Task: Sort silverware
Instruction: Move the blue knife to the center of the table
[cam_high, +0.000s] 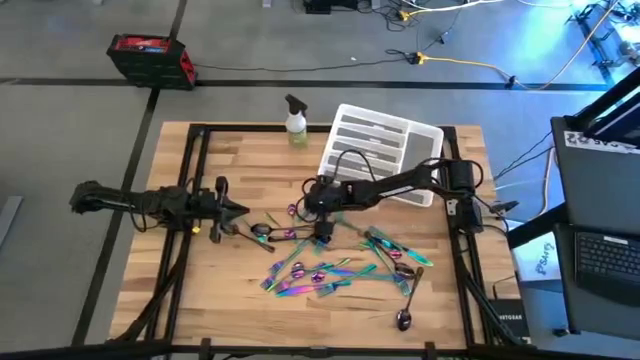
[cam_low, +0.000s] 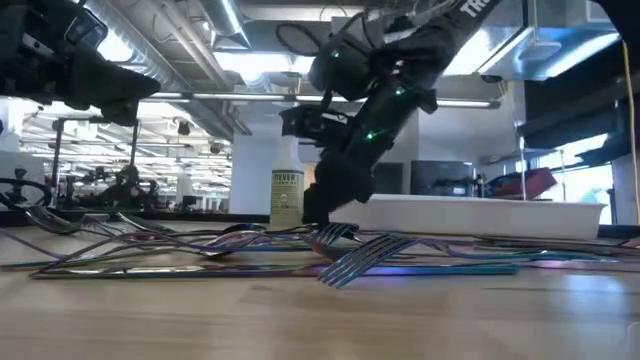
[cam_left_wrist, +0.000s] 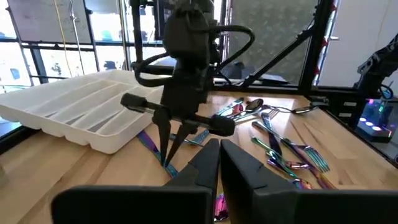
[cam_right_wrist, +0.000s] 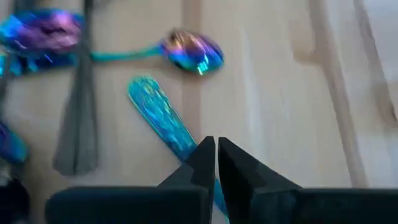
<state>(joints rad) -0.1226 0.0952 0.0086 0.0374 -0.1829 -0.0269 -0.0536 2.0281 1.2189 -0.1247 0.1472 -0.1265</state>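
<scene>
The silverware (cam_high: 340, 268), slim iridescent forks, spoons and knives, lies scattered over the wooden table's middle and near right. A darker spoon (cam_high: 404, 318) lies nearest the front. My right gripper (cam_high: 322, 237) points down at the pile's far edge, shut on nothing above a flat teal handle (cam_right_wrist: 158, 112). It also shows in the left wrist view (cam_left_wrist: 166, 158). My left gripper (cam_high: 238, 210) hovers left of the pile with its fingers (cam_left_wrist: 205, 165) shut on nothing. My right gripper has its two shut fingertips over the teal handle (cam_right_wrist: 186, 146), some way back from the handle's rounded free end (cam_right_wrist: 142, 87). The fingers come from above, pointing down. The piece lies flat on the table, and the fingers hide the rest of it.
A white compartmented tray (cam_high: 385, 140) stands at the far right of the table. A spray bottle (cam_high: 296, 125) stands left of it at the far edge. An iridescent spoon (cam_right_wrist: 193, 51) lies just beyond the teal handle. Bare wood lies at the near left.
</scene>
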